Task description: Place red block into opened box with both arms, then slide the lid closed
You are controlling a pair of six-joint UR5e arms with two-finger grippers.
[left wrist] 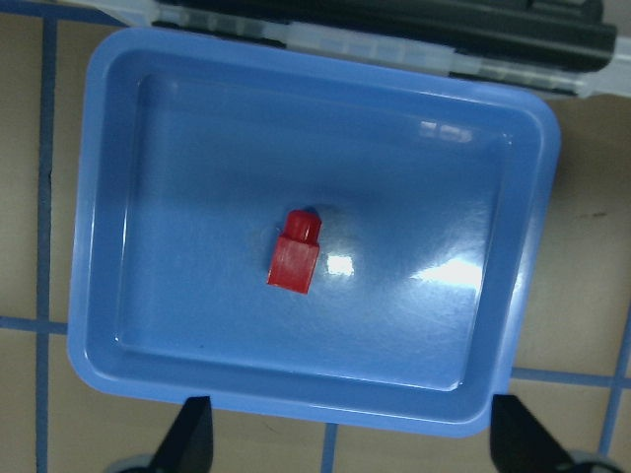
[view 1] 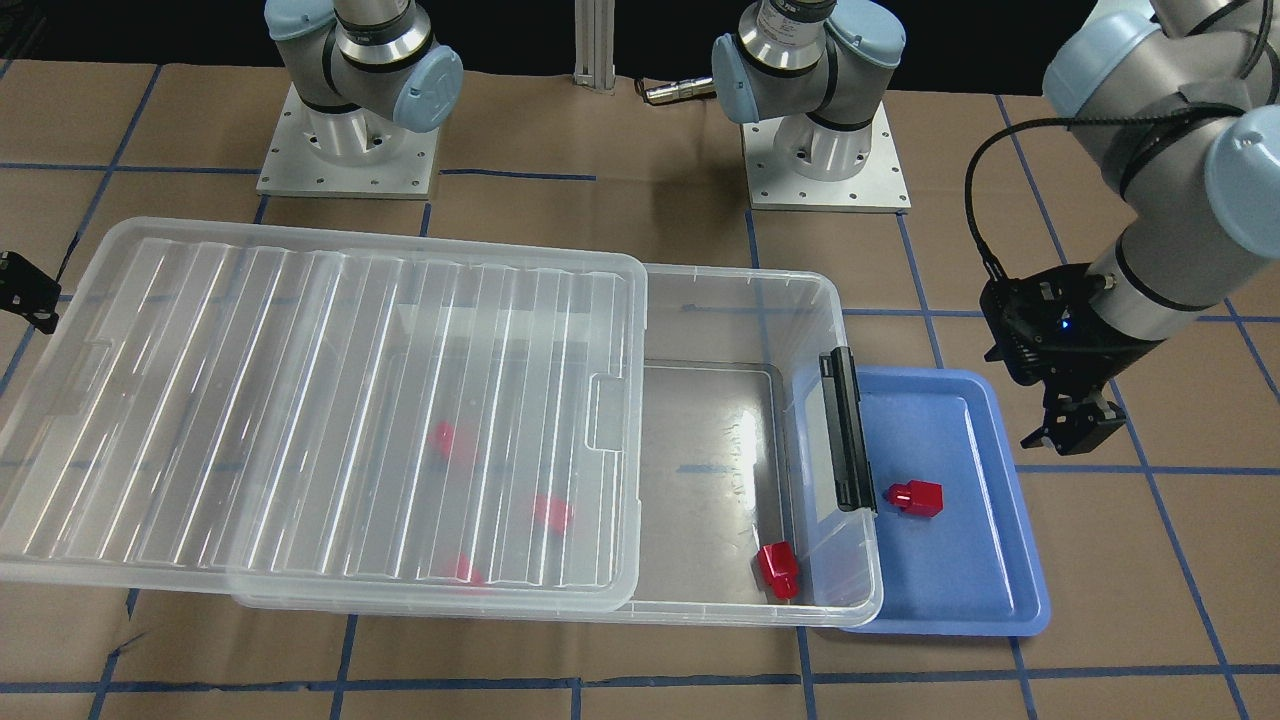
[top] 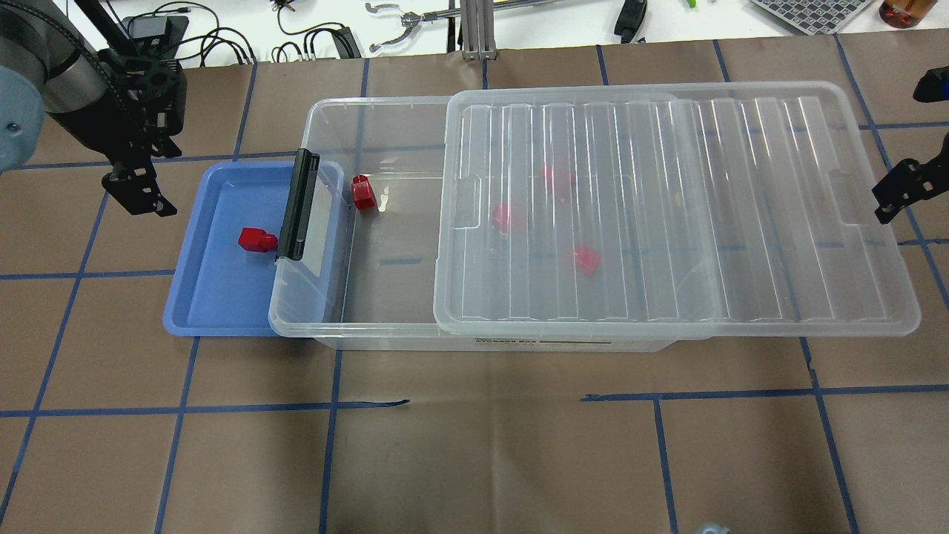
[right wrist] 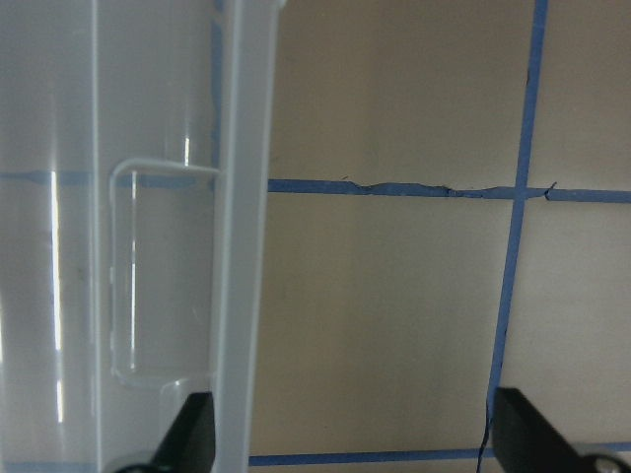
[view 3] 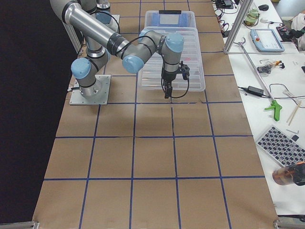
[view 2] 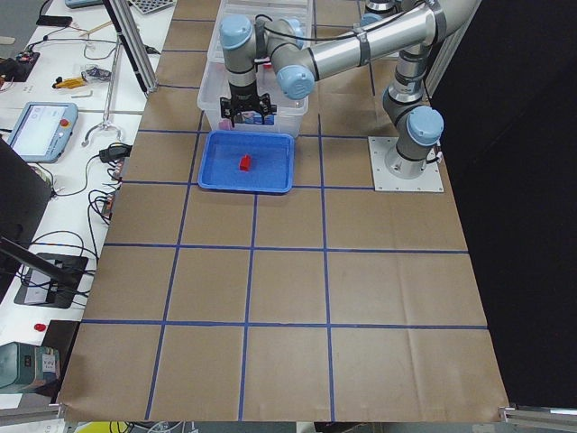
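One red block (view 1: 915, 497) (top: 256, 239) (left wrist: 296, 253) lies in the blue tray (view 1: 1020, 560). Another red block (view 1: 778, 568) (top: 362, 193) lies in the uncovered end of the clear box (view 1: 740, 290) (top: 385, 107). Three more show blurred under the lid (view 1: 300, 400) (top: 741, 222), which covers most of the box and overhangs its other end. My left gripper (view 1: 1072, 428) (top: 139, 194) (left wrist: 355, 439) hangs open and empty beside the tray. My right gripper (top: 898, 191) (right wrist: 355, 434) is open at the lid's overhanging short end (right wrist: 237, 246), holding nothing.
A black clip bar (view 1: 848, 430) (top: 296, 204) sits on the box end that overlaps the tray. The two arm bases (view 1: 350, 150) (view 1: 825, 160) stand behind the box. Benches with cables and tools (top: 311, 30) border the table's side opposite the arm bases.
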